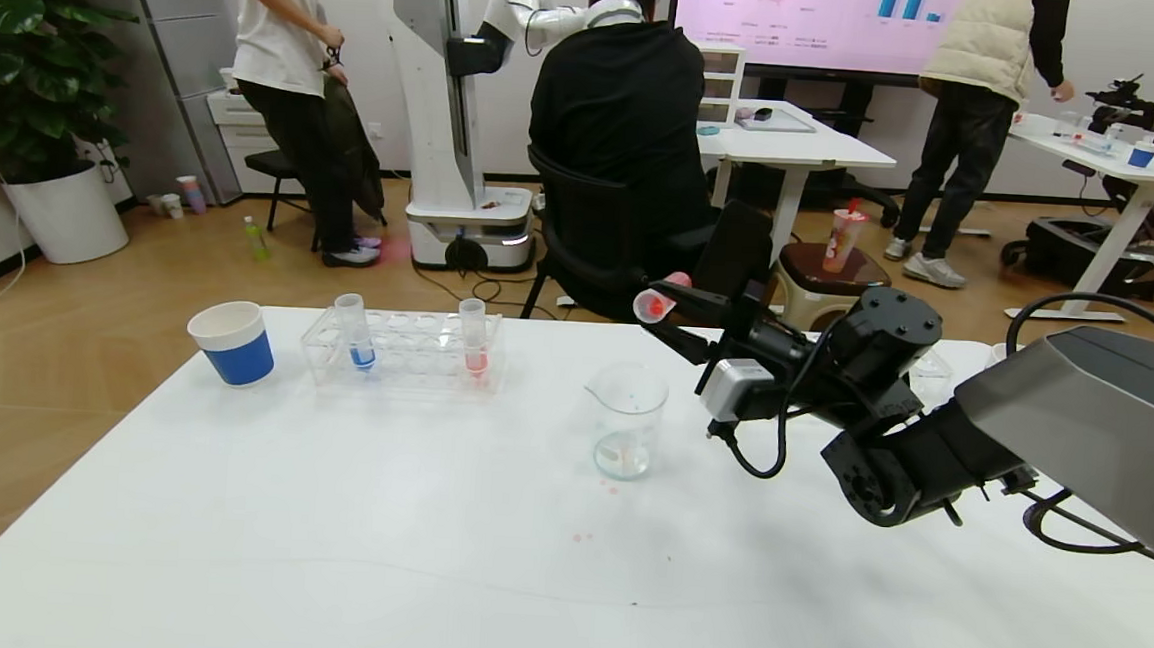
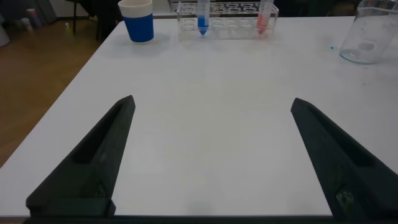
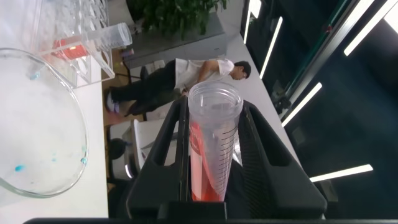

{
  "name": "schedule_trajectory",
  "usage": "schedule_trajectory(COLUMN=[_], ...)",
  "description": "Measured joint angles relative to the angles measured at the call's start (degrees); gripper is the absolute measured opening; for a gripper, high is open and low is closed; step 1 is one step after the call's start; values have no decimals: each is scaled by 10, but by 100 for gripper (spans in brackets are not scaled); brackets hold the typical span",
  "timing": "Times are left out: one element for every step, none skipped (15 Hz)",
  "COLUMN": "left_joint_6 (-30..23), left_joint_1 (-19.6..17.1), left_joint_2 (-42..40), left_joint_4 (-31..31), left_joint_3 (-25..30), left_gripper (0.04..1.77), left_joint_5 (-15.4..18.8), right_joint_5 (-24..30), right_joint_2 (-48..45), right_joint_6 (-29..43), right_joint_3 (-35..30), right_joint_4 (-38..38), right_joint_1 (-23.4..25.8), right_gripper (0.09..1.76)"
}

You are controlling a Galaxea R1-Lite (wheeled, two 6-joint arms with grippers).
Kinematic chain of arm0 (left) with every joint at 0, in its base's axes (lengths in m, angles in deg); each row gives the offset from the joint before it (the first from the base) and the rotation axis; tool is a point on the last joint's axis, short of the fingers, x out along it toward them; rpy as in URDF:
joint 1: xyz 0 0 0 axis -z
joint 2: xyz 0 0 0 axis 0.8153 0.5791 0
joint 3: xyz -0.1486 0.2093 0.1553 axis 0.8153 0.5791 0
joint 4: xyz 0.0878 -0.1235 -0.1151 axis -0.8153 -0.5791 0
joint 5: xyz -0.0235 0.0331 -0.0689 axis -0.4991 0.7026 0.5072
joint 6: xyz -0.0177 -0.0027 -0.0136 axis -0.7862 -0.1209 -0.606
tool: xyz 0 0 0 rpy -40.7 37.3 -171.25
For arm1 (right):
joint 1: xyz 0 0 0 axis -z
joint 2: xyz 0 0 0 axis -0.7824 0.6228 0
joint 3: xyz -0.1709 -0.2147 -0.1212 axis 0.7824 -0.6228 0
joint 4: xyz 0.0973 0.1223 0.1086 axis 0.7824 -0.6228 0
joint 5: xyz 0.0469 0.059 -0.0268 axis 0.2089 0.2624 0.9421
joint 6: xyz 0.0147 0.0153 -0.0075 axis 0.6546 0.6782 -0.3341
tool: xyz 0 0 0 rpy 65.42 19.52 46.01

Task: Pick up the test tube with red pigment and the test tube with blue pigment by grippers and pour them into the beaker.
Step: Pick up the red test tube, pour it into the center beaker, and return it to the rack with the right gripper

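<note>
My right gripper [image 1: 683, 315] is shut on the test tube with red pigment [image 1: 652, 305]. The tube lies nearly level, its open mouth pointing left, above and just behind the beaker [image 1: 626, 422]. In the right wrist view the tube [image 3: 214, 143] sits between both fingers with red liquid along its lower side, and the beaker's rim [image 3: 74, 118] shows beside it. The test tube with blue pigment [image 1: 356, 336] stands upright in the clear rack [image 1: 405, 359]. My left gripper [image 2: 212, 104] hangs open over bare table, nothing between its fingers, and is out of the head view.
A paler pinkish-red tube [image 1: 474, 343] stands in the same rack. A blue-and-white paper cup [image 1: 232, 343] sits left of the rack. Small red drips [image 1: 609, 486] mark the table by the beaker. Behind the table are a seated person on a chair [image 1: 614, 136] and others standing.
</note>
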Motion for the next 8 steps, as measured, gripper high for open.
schedule_trajectory(left_joint_6=[0, 0, 0, 0, 0, 0, 0, 0], left_joint_1=[0, 0, 0, 0, 0, 0, 0, 0], left_joint_2=[0, 0, 0, 0, 0, 0, 0, 0], left_joint_4=[0, 0, 0, 0, 0, 0, 0, 0], left_joint_3=[0, 0, 0, 0, 0, 0, 0, 0], left_gripper=[175, 175, 175, 175, 175, 175, 175, 175], left_joint_5=[0, 0, 0, 0, 0, 0, 0, 0], right_joint_5=[4, 8, 11, 14, 15, 15, 15, 15], right_joint_2=[5, 9, 11, 12, 14, 16, 19, 21], right_joint_6=[-10, -24, -40, -55, -67, -77, -86, -95], right_joint_3=[8, 13, 15, 15, 14, 13, 13, 13], right_joint_4=[0, 0, -2, -3, -3, -3, -3, -3], right_joint_1=[1, 0, 0, 1, 2, 3, 5, 7], right_gripper=[52, 52, 52, 52, 51, 51, 51, 52])
